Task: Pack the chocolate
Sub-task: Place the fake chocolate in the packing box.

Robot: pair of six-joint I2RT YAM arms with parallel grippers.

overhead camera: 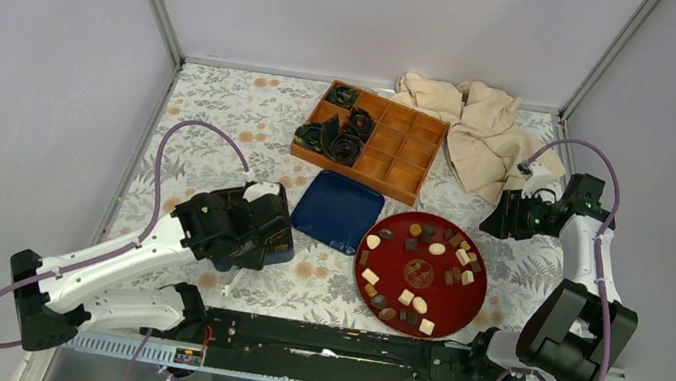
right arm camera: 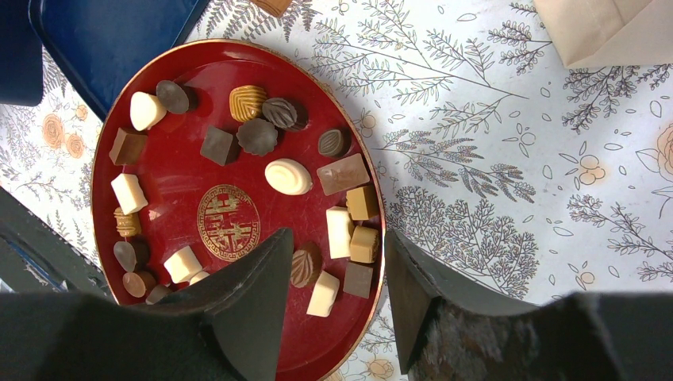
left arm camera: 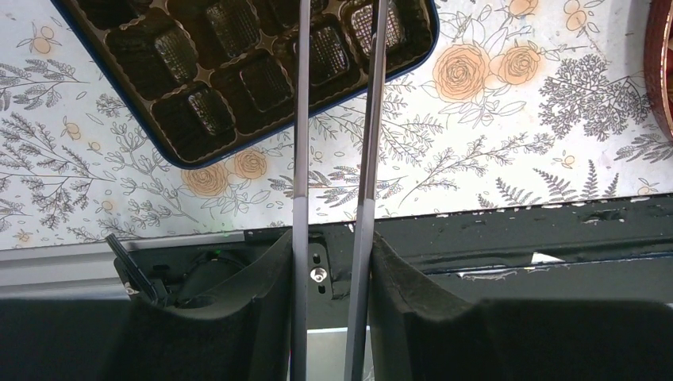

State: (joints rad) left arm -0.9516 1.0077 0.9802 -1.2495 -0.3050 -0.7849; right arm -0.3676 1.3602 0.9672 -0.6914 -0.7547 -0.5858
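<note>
Chocolates on a red plate, an arm at either side of the table.

On the flowered table [overhead camera: 224, 113] a crumpled beige cloth [overhead camera: 484, 132] lies at 1 o'clock, a wooden compartment box [overhead camera: 399, 159] at 12, the red plate [overhead camera: 360, 254] at 4, a blue lid [overhead camera: 338, 211] mid-table and a blue box [left arm camera: 238, 79] with a brown insert at 8. The left gripper [left arm camera: 332, 246], above that box, is clenched on thin metal tongs [left arm camera: 301, 119]. The right gripper [right arm camera: 337, 238] hangs at 3, jaws apart, holding nothing. The chocolate [right arm camera: 288, 176] lies loose on the plate.

Pale grey walls [overhead camera: 390, 16], floral tablecloth [overhead camera: 224, 113], seemingly even light
</note>
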